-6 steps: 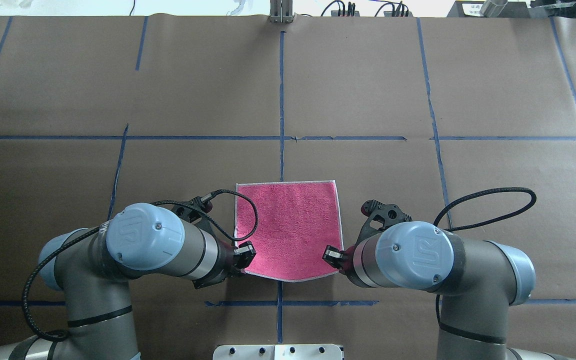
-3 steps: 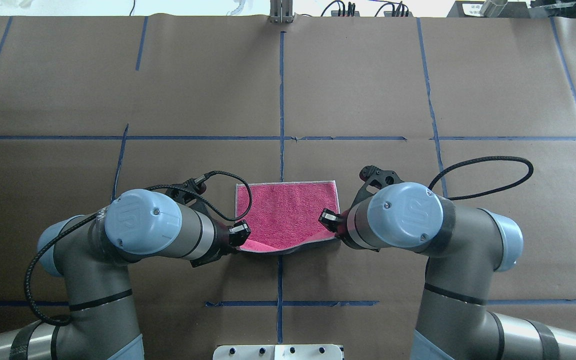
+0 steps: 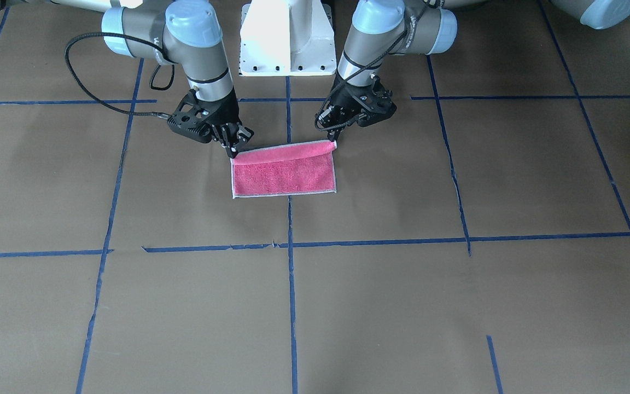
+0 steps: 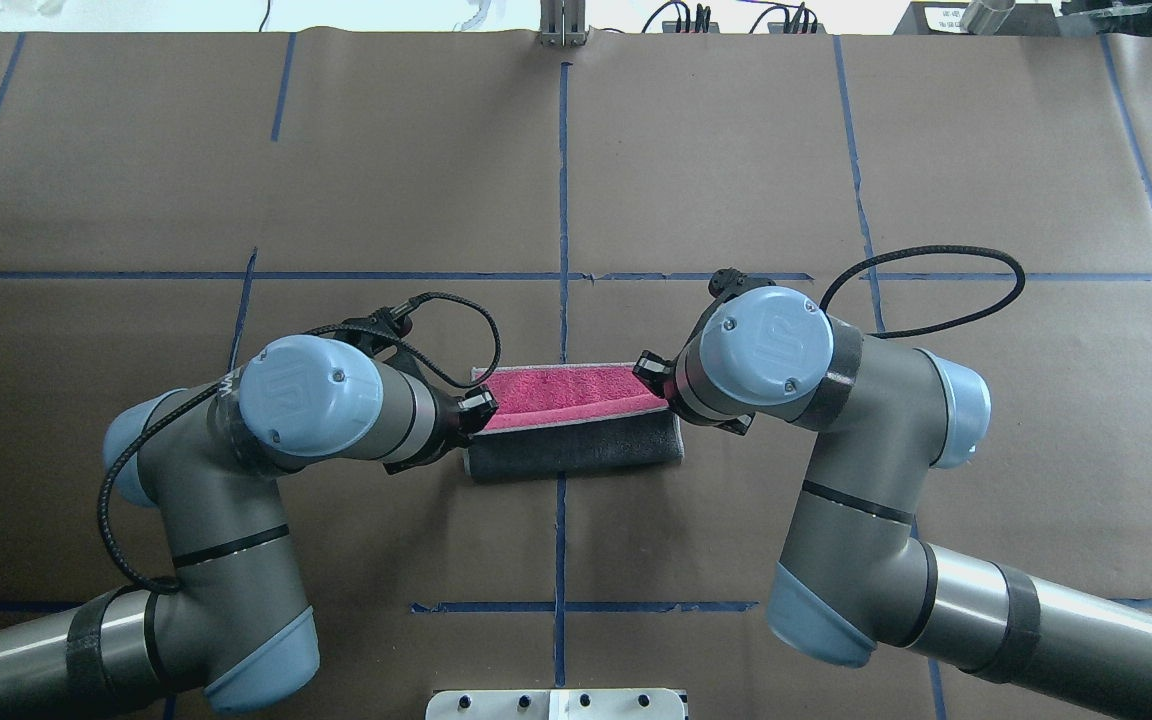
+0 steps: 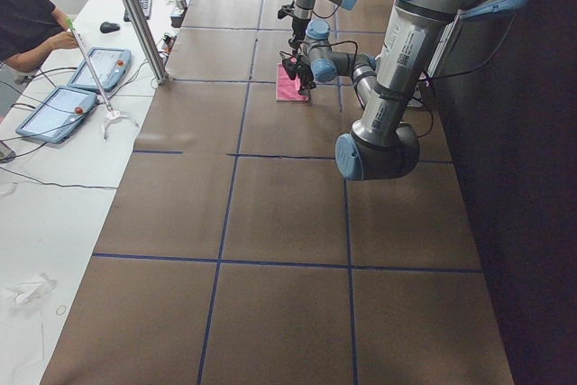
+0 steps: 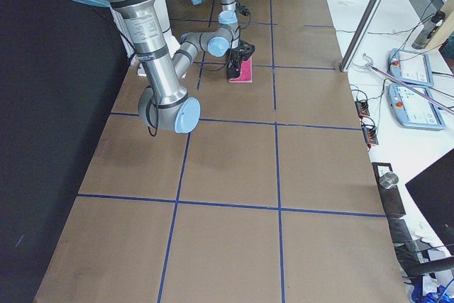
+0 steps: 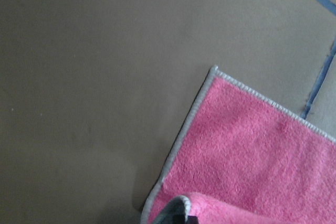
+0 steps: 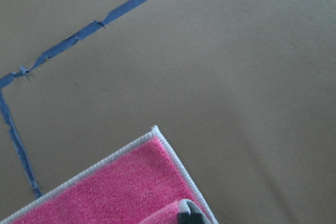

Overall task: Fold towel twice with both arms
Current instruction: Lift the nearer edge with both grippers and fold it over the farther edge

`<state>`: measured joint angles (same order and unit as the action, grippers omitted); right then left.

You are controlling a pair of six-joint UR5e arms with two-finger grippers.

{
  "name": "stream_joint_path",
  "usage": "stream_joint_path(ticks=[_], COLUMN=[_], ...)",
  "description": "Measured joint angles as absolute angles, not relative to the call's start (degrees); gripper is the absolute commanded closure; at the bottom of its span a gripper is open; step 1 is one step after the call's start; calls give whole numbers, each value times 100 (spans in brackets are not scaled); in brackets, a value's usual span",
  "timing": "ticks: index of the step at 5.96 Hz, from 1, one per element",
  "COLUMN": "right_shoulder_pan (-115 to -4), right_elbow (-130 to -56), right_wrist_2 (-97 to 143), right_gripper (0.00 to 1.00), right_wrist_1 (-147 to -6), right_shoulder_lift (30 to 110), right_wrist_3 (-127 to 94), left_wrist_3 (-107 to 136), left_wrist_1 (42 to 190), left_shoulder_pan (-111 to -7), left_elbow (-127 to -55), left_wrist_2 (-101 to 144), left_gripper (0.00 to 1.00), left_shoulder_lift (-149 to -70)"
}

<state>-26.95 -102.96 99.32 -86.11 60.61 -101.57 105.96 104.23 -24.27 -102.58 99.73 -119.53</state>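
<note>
The towel lies at the table's middle, partly folded. Its near edge is lifted and carried over the far half, so the grey face shows toward me and a pink strip shows beyond it. My left gripper is shut on the towel's left near corner, and my right gripper is shut on the right near corner. In the front-facing view the left gripper and right gripper hold the raised edge above the flat pink towel. Each wrist view shows the pinched corner over the flat pink towel.
Brown paper with blue tape lines covers the table. The white pedestal base stands on the near side of the towel. A metal post and a side table with tablets and an operator lie beyond the table's far edge.
Both grippers have carried the towel's near edge away from me toward the far edge. The pink area has shrunk to a strip and the grey face now shows.
</note>
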Motion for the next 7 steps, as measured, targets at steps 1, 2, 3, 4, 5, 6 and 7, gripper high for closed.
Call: stream_joint_path(ticks=[1, 2, 3, 4, 5, 6, 7], right_shoulder_pan=[-2807, -2875, -2899, -2909, -2914, -2917, -2917], right_elbow=[-10145, -9954, -9785, -9703, -9653, -9618, -9601], right_wrist_2=[9999, 10043, 10058, 10062, 10063, 10063, 10064], right_gripper=[96, 96, 96, 96, 76, 38, 29], right_wrist_1=[-8607, -8605, -8605, -8605, -8602, -8600, -8601], right_shoulder_lift=[5997, 5859, 5726, 5667, 5649, 5645, 5643], right_wrist_3=[-10056, -10000, -9982, -9977, -9976, -9976, -9976], left_wrist_3=[10586, 10527, 10417, 10344, 10316, 10302, 10243], left_wrist_1=[10456, 10473, 10482, 10546, 10712, 10908, 11032], left_shoulder_pan=[-2563, -2647, -2692, -2726, -2746, -2759, -2777], left_elbow=[-10027, -9851, -9752, -9654, -9519, -9376, -9280], left_wrist_2=[9968, 9967, 9967, 9967, 9964, 9960, 9959], left_gripper=[100, 100, 100, 97, 77, 42, 34], left_shoulder_lift=[-12111, -12222, -12263, -12274, -12276, -12281, -12285])
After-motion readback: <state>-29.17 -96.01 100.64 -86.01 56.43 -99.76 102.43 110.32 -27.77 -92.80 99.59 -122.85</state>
